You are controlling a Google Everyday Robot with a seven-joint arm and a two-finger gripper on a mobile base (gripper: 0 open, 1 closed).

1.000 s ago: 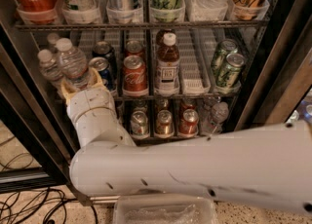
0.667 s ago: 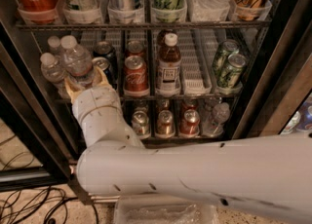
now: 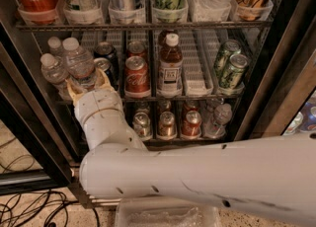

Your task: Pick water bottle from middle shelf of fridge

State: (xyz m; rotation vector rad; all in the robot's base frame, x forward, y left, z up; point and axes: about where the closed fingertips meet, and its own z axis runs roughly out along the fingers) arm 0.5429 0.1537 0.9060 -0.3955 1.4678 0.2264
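At the left end of the middle shelf [image 3: 195, 68], I had the gripper [image 3: 88, 87] low by the near edge, fingers [image 3: 72, 92] closed on either side of the water bottle [image 3: 79, 62] at its base, because a second bottle [image 3: 52, 70] and cans [image 3: 104, 65] crowded it closely.

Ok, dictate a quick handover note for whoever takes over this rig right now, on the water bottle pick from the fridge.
Gripper: inside the fridge, at the base of the water bottle, left end of the middle shelf. It is closed on the bottle.
Things: the bottle is on the shelf, with other clear bottles to its left and behind, and soda cans to its right.
Done: approach to the bottle, grasp.
Left: lift and withdraw, probably slowly given the close neighbours.
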